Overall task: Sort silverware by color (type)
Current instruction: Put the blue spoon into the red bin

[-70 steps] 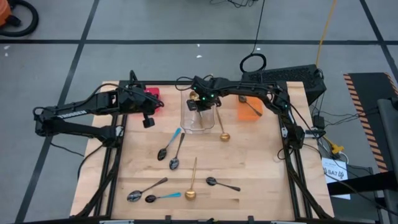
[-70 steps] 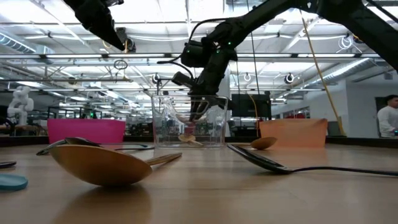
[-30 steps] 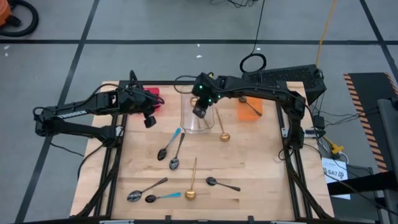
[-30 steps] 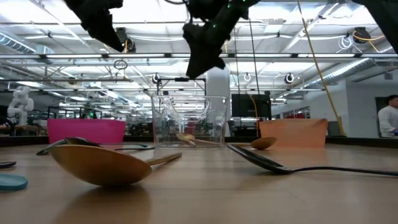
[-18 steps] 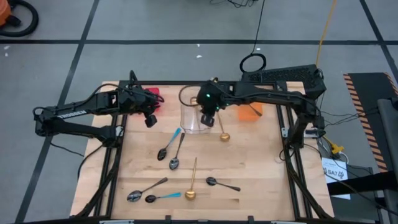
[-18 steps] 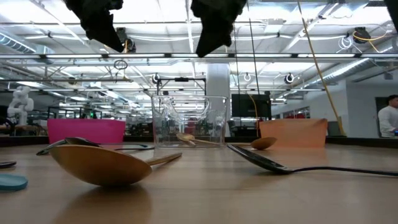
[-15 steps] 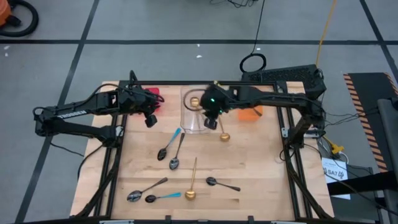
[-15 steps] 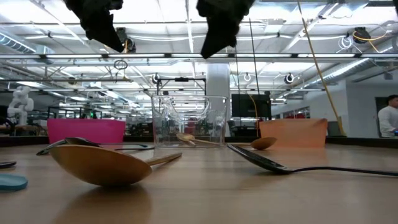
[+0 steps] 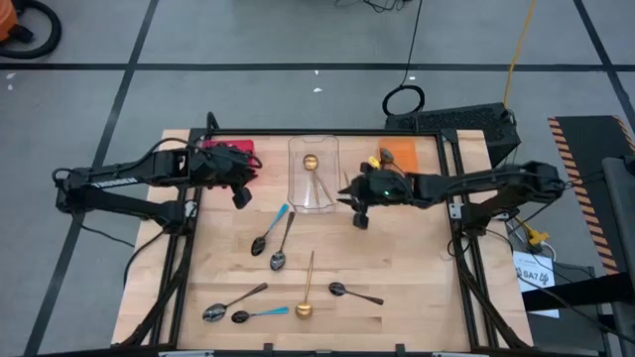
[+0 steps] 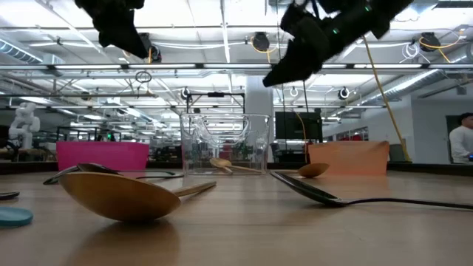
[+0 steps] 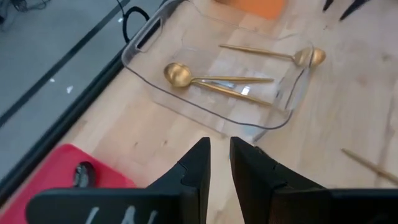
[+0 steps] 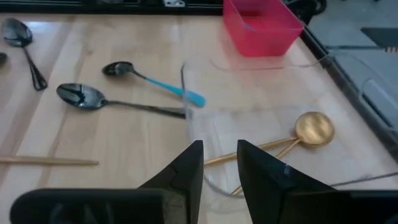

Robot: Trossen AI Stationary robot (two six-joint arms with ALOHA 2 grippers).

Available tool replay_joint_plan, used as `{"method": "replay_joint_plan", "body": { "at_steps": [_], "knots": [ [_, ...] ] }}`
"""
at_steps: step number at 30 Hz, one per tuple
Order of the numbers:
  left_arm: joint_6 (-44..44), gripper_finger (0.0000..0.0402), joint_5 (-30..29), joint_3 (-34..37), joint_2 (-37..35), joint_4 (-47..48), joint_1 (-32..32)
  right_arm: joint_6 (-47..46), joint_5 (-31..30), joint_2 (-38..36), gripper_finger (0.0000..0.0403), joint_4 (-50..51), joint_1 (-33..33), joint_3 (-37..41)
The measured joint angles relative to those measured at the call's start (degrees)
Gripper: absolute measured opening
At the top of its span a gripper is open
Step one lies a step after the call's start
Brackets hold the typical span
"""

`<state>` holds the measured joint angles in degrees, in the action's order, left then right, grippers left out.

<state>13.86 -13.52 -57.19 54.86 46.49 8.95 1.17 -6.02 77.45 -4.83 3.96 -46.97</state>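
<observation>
A clear bin (image 9: 313, 183) stands at the table's far middle with two gold spoons (image 9: 311, 161) lying in it; the spoons also show in the left wrist view (image 11: 177, 74). My right gripper (image 9: 359, 220) hangs empty, narrowly open, just right of the bin, over another gold spoon (image 11: 292, 55) that lies flat on the table. My left gripper (image 9: 239, 196) waits narrowly open and empty near the red bin (image 9: 233, 149). Loose on the table lie two blue-handled spoons (image 9: 268, 233) (image 9: 260, 313), a gold spoon (image 9: 308, 288) and dark spoons (image 9: 281, 248) (image 9: 354, 293) (image 9: 223, 305).
An orange bin (image 9: 400, 152) stands at the far right. A blue-handled spoon (image 11: 83, 174) lies in the red bin. A black frame runs around the table's edges. Bare wood lies at the table's right, between the orange bin and the near edge.
My right gripper has gone from above the clear bin toward the table's right and near edges, and now hangs over the gold spoon beside the bin. Its arm has swung round and now reaches in from the right. A gold spoon has been let down into the clear bin; the other spoons have stayed where they were.
</observation>
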Motion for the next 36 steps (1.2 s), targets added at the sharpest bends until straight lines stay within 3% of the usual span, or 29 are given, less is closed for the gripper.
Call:
{"method": "replay_joint_plan", "body": {
  "at_steps": [4,9,19,29,36],
  "knots": [
    [3.56,0.0069,-0.04,0.02,1.05,-0.30,-2.27,-0.91,-1.11,-0.22,0.0091,-6.17,-1.14,5.32],
    [4.91,0.0069,-0.09,0.02,3.99,-1.76,-5.54,-7.00,-6.22,0.55,0.0091,-3.93,-2.21,6.48],
    [2.21,0.0069,-0.13,0.02,9.01,-5.56,-8.89,-7.50,-5.99,0.55,0.0091,-1.31,-5.84,6.46],
    [23.06,0.0069,1.51,0.02,14.16,3.44,-18.33,-6.60,-6.24,0.57,0.0091,-0.93,-7.11,6.46],
    [28.19,0.0069,1.46,0.02,22.13,3.55,-23.39,-6.00,-6.21,0.57,0.0091,-1.04,-7.25,6.44]
  ]
}}
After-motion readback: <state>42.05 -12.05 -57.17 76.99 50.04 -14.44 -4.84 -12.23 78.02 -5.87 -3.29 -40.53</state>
